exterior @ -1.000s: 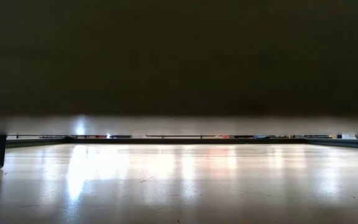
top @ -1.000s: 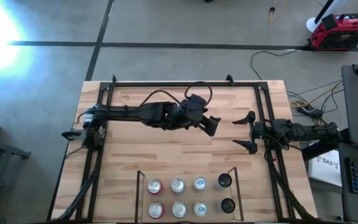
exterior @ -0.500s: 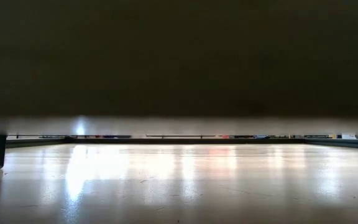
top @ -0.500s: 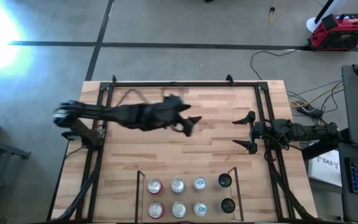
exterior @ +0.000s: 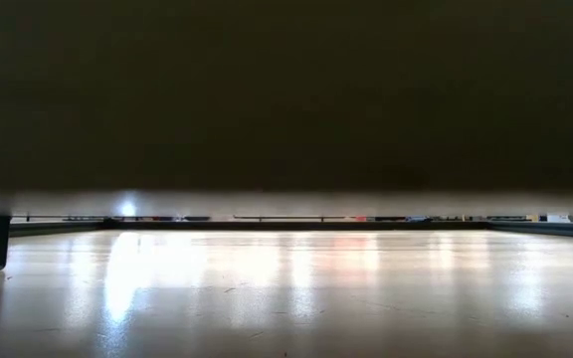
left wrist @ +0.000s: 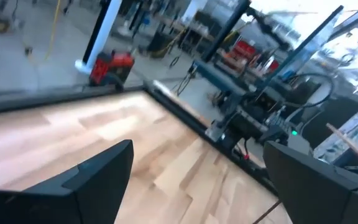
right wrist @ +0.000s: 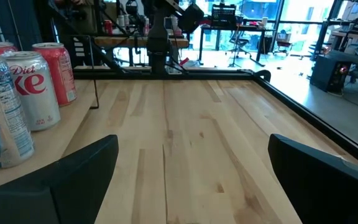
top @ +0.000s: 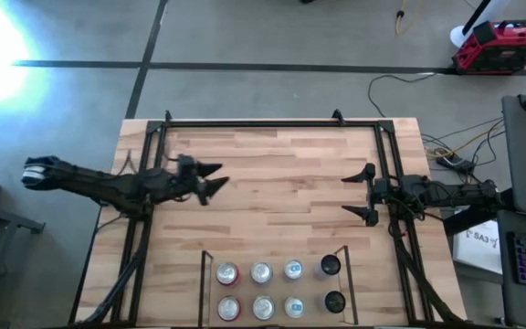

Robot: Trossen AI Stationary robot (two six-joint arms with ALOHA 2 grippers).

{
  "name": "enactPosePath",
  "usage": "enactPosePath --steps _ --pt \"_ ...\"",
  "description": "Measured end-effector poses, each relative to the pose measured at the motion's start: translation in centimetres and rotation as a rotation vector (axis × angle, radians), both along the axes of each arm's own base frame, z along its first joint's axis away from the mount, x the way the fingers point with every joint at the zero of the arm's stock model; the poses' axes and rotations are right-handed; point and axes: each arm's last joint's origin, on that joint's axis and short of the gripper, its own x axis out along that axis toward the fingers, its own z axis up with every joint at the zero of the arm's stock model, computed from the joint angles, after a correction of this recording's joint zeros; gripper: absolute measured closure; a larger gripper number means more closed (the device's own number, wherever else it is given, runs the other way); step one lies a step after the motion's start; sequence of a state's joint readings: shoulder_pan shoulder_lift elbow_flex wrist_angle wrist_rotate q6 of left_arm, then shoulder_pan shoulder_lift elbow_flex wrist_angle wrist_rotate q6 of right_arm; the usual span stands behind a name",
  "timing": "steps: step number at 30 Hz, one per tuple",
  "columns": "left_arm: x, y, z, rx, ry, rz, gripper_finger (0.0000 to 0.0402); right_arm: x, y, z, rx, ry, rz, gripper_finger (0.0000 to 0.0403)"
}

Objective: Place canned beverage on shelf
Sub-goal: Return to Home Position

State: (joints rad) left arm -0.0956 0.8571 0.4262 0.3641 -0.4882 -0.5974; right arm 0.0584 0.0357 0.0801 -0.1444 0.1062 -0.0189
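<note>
Wooden-floored, the shelf is filled by eight upright cans in two rows of four. The left gripper and right gripper are held spread and empty over the bench, well apart from the shelf, the right one nearer it.

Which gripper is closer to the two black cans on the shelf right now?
Right. The right gripper, open, sits at the table's right side, a short diagonal from the black cans at the shelf's right end. The left gripper, open, is over the left side, clearly farther.
</note>
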Motion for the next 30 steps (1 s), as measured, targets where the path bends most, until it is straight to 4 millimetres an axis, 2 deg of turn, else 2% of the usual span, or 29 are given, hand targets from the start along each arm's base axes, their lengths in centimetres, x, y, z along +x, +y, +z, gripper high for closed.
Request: enactPosePath --steps 5,8,12,19,24,30 --pt "-3.8 0.4 -1.1 0.126 -0.043 -0.003 0.0058 0.0 0.0 0.0 0.0 0.0 0.0 0.0003" --pt "-5.4 0.5 -1.7 0.183 -0.066 0.001 0.0058 0.0 0.0 0.0 0.0 0.0 0.0 0.0003" --pt "-7.1 0.7 -3.6 0.191 -0.068 0.015 0.0058 0.0 0.0 0.0 0.0 0.0 0.0 0.0003" --pt "-8.6 0.9 -7.0 0.249 -0.062 0.042 0.0058 0.0 0.0 0.0 0.0 0.0 0.0 0.0003" --pt "-9.5 1.1 -7.5 0.295 0.011 0.056 0.0058 0.0 0.0 0.0 0.0 0.0 0.0 0.0003" --pt "-9.6 1.1 -7.1 0.579 0.106 0.081 0.0058 0.0 0.0 0.0 0.0 0.002 0.001 0.0003"
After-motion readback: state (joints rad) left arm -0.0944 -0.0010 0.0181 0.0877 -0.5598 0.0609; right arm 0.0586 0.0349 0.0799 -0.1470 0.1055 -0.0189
